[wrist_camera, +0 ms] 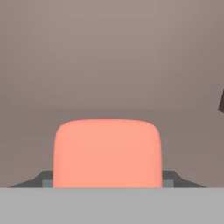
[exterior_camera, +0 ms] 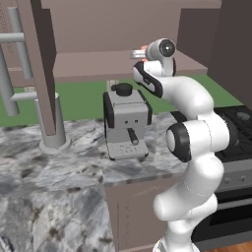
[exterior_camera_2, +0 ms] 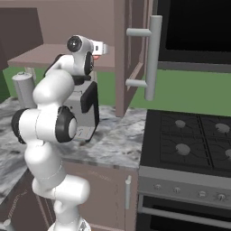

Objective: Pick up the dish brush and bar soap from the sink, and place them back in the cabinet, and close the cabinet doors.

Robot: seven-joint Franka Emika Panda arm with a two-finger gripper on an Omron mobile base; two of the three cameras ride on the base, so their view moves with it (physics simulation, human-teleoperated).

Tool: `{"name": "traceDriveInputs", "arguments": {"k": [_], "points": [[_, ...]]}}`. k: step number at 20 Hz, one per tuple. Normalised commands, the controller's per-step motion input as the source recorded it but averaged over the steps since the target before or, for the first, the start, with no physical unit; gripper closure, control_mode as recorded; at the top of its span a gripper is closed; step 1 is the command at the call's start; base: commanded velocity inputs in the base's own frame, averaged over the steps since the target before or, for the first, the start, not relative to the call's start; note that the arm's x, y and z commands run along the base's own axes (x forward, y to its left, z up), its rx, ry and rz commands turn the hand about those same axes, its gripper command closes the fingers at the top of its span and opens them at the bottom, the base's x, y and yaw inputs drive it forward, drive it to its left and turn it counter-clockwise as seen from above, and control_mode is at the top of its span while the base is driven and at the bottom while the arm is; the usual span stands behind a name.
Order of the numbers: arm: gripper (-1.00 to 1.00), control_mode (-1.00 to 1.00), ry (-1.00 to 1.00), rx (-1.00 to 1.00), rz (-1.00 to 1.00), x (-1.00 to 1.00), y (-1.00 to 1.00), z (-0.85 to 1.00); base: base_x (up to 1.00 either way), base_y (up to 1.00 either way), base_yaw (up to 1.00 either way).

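The arm is raised high, its hand reaching into the open cabinet point(exterior_camera: 98, 64), just above the plain shelf that runs across the upper middle of the left base view. In the hand view the bar soap point(wrist_camera: 107, 153) fills the lower centre, a salmon-pink block with rounded corners, and the gripper point(wrist_camera: 107, 180) has one dark fingertip pressed against each of its sides, so the pincer is clenched on the soap. A sliver of the same pink shows at the hand in the upper centre of the left base view point(exterior_camera: 143, 48), and again in the upper left of the right base view point(exterior_camera_2: 95, 56). Behind the soap is the flat taupe inside of the cabinet. The cabinet doors stand open: one point(exterior_camera: 42, 64) hangs at the upper left of the left base view, the other point(exterior_camera_2: 131, 49) at the upper centre of the right base view. A grey coffee machine point(exterior_camera: 125, 120) sits on the marbled counter point(exterior_camera: 54, 167) below the shelf, and a black stove point(exterior_camera_2: 189, 142) lies at the right of the right base view.
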Motion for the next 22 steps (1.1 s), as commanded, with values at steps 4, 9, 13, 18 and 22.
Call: {"name": "traceDriveInputs", "arguments": {"k": [4, 9, 13, 18, 22], "points": [[-1.0, -1.0, 0.0, 0.0, 0.0, 0.19, 0.0, -0.07, 0.0, 0.0, 0.0], [-1.0, -1.0, 0.0, 0.0, 0.0, 0.02, 0.0, 0.0, 0.0, 0.0, 0.0], [-1.0, -1.0, 0.0, 0.0, 0.0, 0.0, 0.0, 0.0, 0.0, 0.0, 0.0], [-1.0, -1.0, 0.0, 0.0, 0.0, -0.01, 0.0, 0.0, 0.0, 0.0, 0.0], [-1.0, -1.0, -0.01, 0.0, 0.0, -0.23, 0.0, 0.0, 0.0, 0.0, 0.0]]}}
